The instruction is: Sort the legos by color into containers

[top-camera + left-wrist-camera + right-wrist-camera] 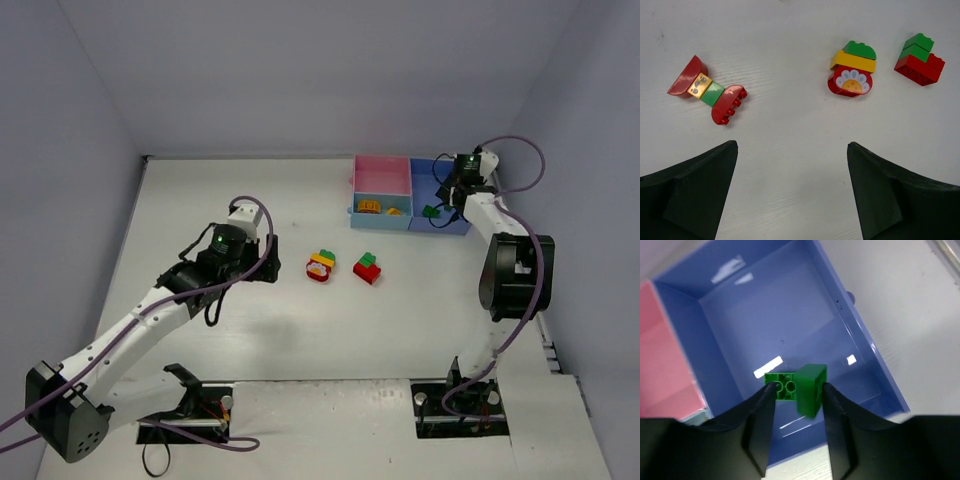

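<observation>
My right gripper (pixel 798 387) is opening above a green lego (pixel 810 385) in the larger blue tray (pixel 765 305); from above, this lego (pixel 431 211) is in the tray's (pixel 447 222) near left corner. My left gripper (pixel 791 145) hovers open over bare table with nothing between its fingers. Ahead of it lie a red-orange-green clump (pixel 707 90), a green-yellow-red flower clump (pixel 852 70) and a green-on-red clump (pixel 918 59). The pink tray (pixel 381 178) sits behind the light blue tray (pixel 352 213), which holds orange legos (pixel 369 207).
The flower clump (pixel 321 265) and the green-on-red clump (pixel 367 268) lie mid-table, just right of my left gripper (pixel 265 270). The right arm's dark elbow (pixel 515 275) stands near the table's right edge. Grey walls enclose the table on three sides.
</observation>
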Controlling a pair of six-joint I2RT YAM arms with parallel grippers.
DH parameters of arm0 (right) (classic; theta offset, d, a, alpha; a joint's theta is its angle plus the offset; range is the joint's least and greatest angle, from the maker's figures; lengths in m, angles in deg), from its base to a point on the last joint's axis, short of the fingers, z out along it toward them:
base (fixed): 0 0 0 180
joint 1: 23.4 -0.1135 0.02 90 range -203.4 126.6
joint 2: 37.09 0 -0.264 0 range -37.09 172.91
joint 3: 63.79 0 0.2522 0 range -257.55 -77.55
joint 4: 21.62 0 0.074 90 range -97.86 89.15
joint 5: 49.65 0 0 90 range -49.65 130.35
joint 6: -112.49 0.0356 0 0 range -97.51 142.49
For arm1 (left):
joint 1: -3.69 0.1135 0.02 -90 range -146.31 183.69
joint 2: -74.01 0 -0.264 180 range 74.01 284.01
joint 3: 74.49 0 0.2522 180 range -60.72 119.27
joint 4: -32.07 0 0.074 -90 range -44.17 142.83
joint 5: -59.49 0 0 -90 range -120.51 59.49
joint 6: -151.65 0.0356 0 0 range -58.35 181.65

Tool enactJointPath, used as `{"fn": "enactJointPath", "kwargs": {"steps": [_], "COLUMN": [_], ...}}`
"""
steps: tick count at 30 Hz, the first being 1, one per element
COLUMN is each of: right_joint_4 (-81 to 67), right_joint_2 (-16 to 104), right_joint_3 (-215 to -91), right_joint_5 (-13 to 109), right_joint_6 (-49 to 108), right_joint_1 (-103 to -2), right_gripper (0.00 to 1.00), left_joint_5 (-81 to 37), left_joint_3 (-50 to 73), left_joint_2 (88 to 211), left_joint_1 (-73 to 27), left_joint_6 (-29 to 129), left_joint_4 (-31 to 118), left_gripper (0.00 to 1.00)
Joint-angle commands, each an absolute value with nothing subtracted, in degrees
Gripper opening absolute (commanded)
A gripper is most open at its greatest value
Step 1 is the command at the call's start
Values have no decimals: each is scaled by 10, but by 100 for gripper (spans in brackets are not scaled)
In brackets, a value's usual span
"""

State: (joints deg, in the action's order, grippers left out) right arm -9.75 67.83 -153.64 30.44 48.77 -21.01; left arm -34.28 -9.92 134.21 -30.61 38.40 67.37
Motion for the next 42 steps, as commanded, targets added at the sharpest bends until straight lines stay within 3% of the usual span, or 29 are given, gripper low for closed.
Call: {"fn": "enactJointPath", "kwargs": {"steps": [1, 2, 5, 8, 16, 25, 34, 42], "right_joint_4": [-125, -125, -124, -125, -125, -126, -117, -112], "right_joint_2": [694, 697, 690, 662, 517, 379, 279, 253], "right_joint_3": [-1578, -1585, -1588, -1581, -1496, -1372, -1298, -1278], "right_joint_5": [315, 323, 349, 366, 398, 473, 507, 537], "right_joint_6": [468, 464, 453, 430, 397, 420, 411, 413], "right_joint_1": [-209, -209, -210, -216, -287, -337, -338, -338], "right_gripper": [40, 51, 64, 67, 68, 68, 68, 68], "left_joint_5": [-367, -367, -369, -372, -460, -482, -532, -516], "left_joint_3": [-93, -92, -83, -69, -3, 126, 170, 171], "left_joint_2": [1336, 1337, 1350, 1367, 1475, 1701, 1742, 1767], "left_joint_1": [-294, -290, -267, -230, -207, -207, -206, -187], "left_joint_6": [353, 350, 336, 302, 131, -22, -45, -10], "left_joint_4": [691, 700, 720, 744, 847, 965, 984, 927], "left_gripper": [84, 84, 84, 84, 84, 84, 83, 65]}}
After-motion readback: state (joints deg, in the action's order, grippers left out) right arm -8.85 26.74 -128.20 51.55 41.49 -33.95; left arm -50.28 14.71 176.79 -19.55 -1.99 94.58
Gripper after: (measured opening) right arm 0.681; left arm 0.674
